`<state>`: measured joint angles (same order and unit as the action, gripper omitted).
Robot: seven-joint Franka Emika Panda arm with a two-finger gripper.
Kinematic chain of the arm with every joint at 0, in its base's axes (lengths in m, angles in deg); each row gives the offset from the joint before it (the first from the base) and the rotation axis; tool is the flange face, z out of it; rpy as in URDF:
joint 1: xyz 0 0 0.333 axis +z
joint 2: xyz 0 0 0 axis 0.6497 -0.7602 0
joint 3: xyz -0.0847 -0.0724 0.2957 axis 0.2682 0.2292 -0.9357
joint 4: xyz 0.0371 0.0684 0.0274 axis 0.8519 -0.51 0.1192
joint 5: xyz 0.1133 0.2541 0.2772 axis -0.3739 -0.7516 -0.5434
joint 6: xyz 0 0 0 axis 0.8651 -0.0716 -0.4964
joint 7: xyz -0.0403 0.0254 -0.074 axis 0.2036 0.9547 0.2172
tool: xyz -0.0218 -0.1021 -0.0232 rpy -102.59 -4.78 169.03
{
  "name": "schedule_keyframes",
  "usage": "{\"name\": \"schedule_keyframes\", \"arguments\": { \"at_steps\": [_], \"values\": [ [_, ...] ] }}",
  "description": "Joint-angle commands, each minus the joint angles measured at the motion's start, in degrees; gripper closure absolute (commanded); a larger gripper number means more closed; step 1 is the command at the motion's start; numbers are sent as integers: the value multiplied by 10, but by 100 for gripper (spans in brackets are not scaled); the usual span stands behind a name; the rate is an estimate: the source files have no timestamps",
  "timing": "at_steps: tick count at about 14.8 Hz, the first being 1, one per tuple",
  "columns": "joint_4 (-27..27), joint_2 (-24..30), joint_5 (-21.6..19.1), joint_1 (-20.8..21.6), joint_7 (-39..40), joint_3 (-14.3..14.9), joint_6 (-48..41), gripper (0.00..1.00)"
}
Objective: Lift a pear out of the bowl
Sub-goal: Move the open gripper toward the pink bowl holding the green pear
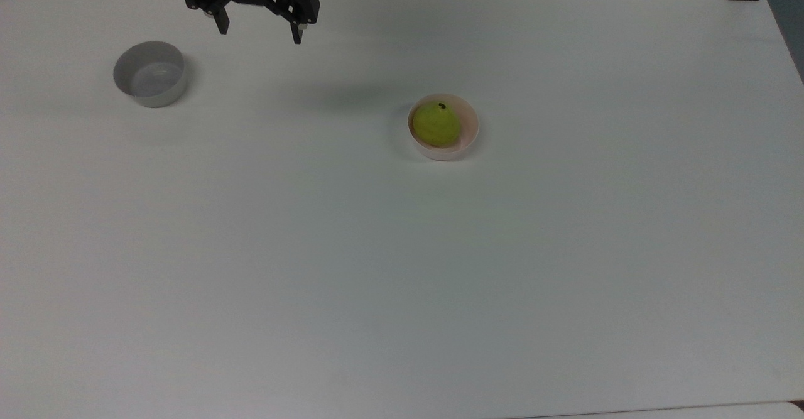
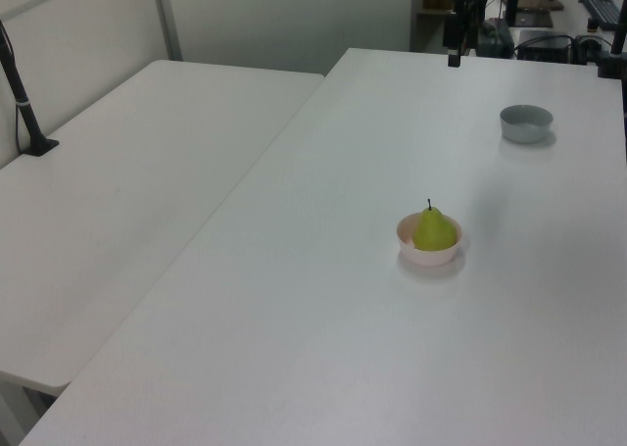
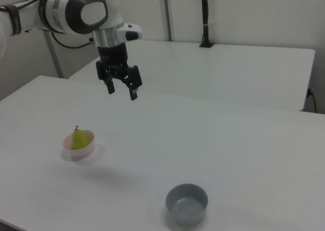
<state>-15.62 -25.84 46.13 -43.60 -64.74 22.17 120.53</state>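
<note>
Pear [image 3: 77, 139] sits upright in the pink bowl [image 3: 84, 148] on the white table [image 3: 213, 150], stem up. Well apart stands the grey bowl [image 3: 187, 204]. Farther back, the gripper [image 3: 122, 91] hangs above the table, fingers spread wide, holding nothing.

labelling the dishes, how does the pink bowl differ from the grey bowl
The pink bowl holds the pear; the grey bowl holds nothing. The pink bowl is pale pink inside with a whitish wall; the grey bowl is grey all over. In the top view the grey bowl sits nearer the gripper. Both are small, round, upright and similar in size.
</note>
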Motion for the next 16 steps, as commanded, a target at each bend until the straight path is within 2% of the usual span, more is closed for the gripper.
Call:
{"name": "schedule_keyframes", "arguments": {
  "at_steps": [1,13,16],
  "values": [
    [4,14,-8,1,4,22,-13,0],
    [3,13,-4,9,7,24,-11,0],
    [4,15,-3,43,27,29,-11,0]
  ]
}}
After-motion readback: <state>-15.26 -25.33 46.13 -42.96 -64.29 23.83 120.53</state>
